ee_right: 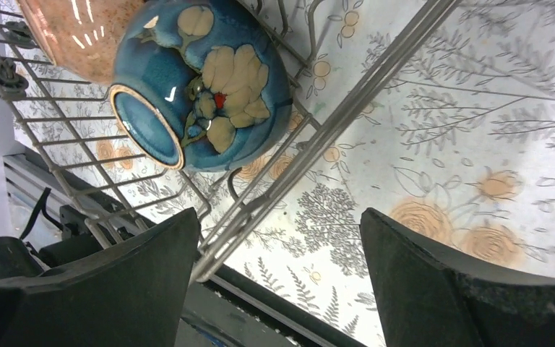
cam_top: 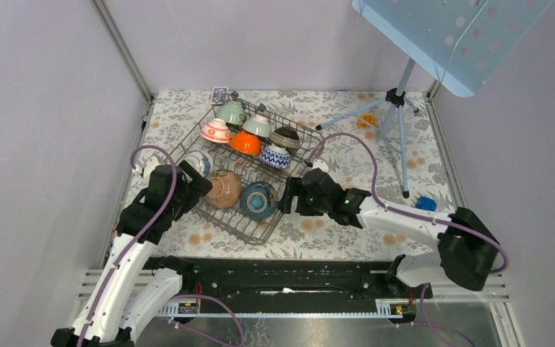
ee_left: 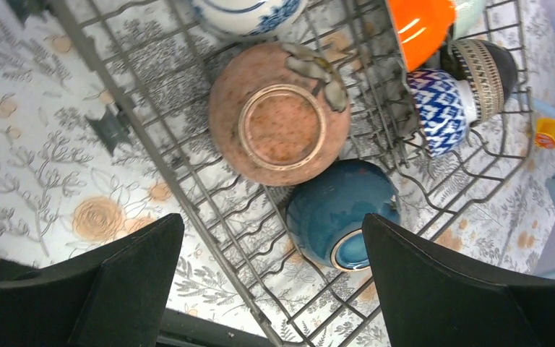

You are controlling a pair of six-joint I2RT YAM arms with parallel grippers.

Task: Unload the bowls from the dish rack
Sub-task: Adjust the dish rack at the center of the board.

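The grey wire dish rack (cam_top: 298, 130) stands left of centre on the floral cloth, with several bowls in it. A terracotta bowl (cam_top: 223, 189) and a blue flowered bowl (cam_top: 258, 201) lie at its near end, both bottom-up. My left gripper (cam_top: 191, 189) hovers open above the rack's left side, nothing between its fingers; the terracotta bowl (ee_left: 280, 123) and the blue bowl (ee_left: 340, 213) lie just ahead of it. My right gripper (cam_top: 289, 195) stands open over the rack's right rim (ee_right: 318, 137), empty, the blue bowl (ee_right: 202, 87) just beyond it.
Farther back in the rack are an orange bowl (cam_top: 245, 142), a blue-and-white patterned one (cam_top: 275, 156) and a dark striped one (cam_top: 285, 137). A tripod (cam_top: 397, 108) carrying a light blue perforated board (cam_top: 448, 36) stands back right. A small blue object (cam_top: 426, 203) lies at the right edge.
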